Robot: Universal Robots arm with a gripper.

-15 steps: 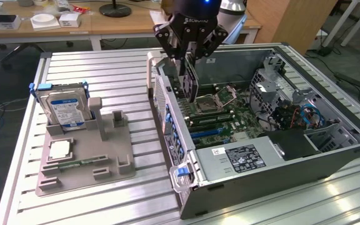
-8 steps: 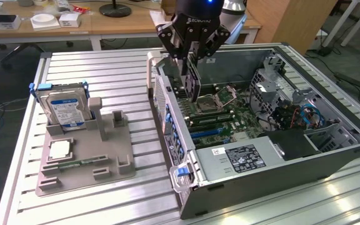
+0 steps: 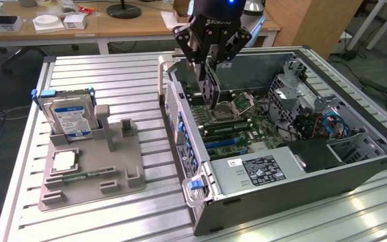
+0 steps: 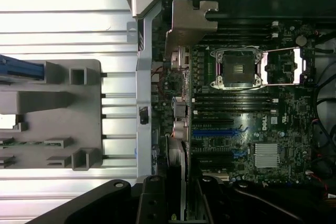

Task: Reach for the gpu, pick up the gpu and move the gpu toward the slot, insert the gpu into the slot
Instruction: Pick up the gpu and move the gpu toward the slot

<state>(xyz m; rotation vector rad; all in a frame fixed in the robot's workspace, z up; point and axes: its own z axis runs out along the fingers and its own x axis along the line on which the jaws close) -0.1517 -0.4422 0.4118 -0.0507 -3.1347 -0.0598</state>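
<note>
My gripper [image 3: 210, 63] hangs over the open computer case, shut on the gpu [image 3: 209, 89], a thin dark card that hangs on edge below the fingers. The card's lower edge hovers above the green motherboard [image 3: 247, 126], close to the case's wall on the exterior view's left. The wrist view looks down the card edge-on [image 4: 178, 145], with its silvery bracket [image 4: 186, 24] at the far end and the gripper [image 4: 178, 203] dark on both sides. The slot [image 3: 221, 142] [image 4: 212, 131] is a long blue strip on the board, apart from the card.
The square silver processor socket [image 3: 237, 103] [image 4: 236, 69] lies near the card. A labelled power supply [image 3: 261, 169] fills the case's near end. Outside the case, a grey holder [image 3: 92, 171] carries a blue-labelled hard drive [image 3: 69, 118] and a green memory stick [image 3: 86, 176].
</note>
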